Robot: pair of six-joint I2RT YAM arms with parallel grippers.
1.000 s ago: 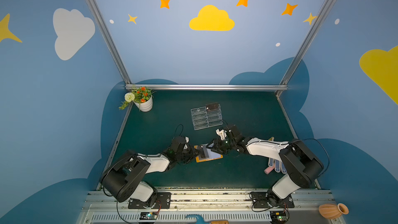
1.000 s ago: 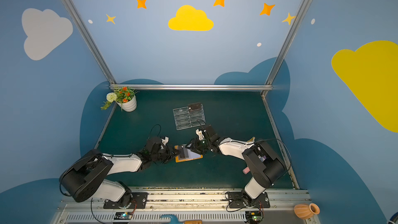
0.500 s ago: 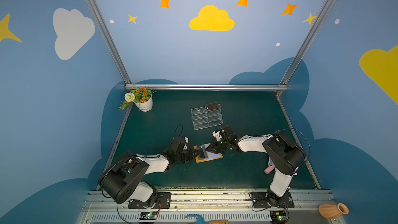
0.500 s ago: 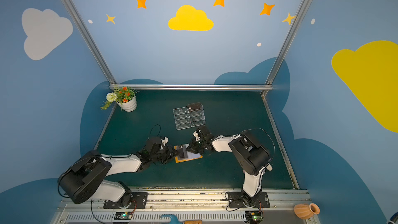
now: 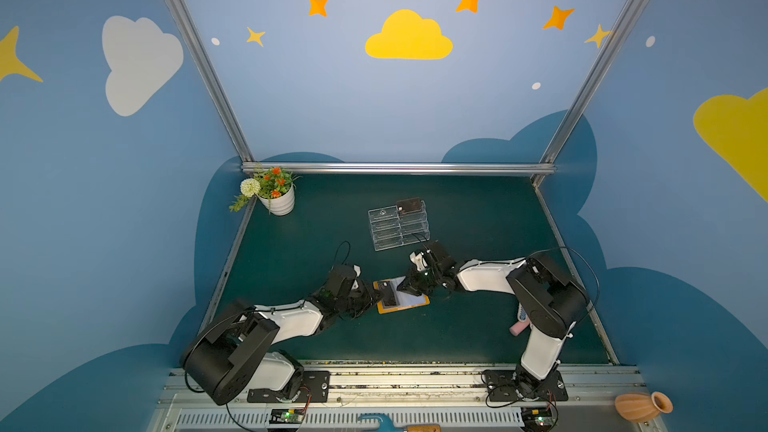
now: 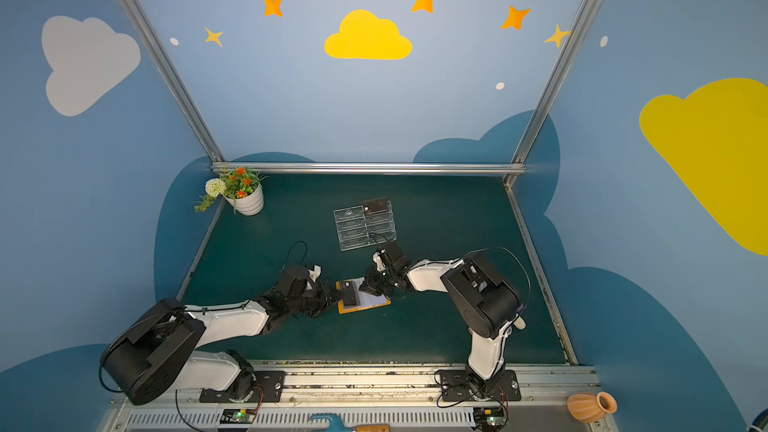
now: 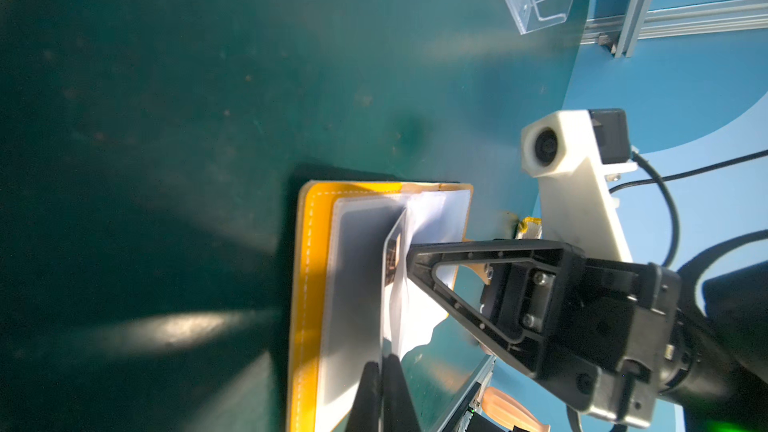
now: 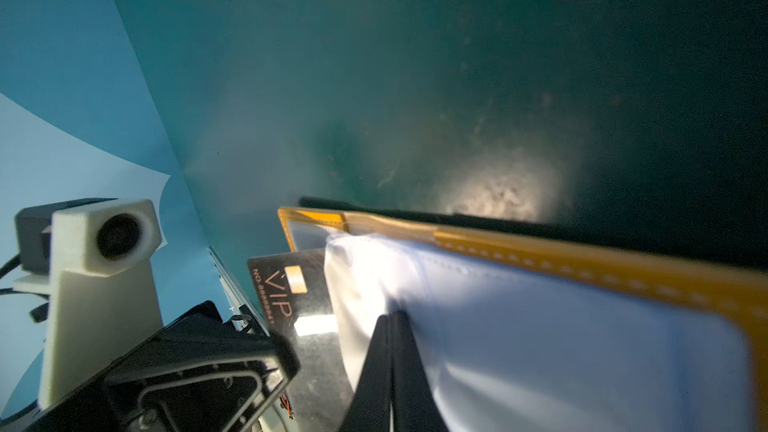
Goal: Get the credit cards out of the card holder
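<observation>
Left claw (image 7: pixel 380 361) is pressed together, pinching the dark card (image 8: pixel 286 297) by its edge. The card runs straight ahead of the tips, partly out of the open card holder (image 8: pixel 582 261). Right claw (image 8: pixel 392 317) is pressed together too, tips against a clear sleeve (image 8: pixel 540 347).

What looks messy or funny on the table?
The card holder lies open mid-table with its clear pages bunched up, not flat, pinched by the right gripper. A dark credit card sticks out from under them, held in the left gripper. Nothing looks spilled or broken.
</observation>
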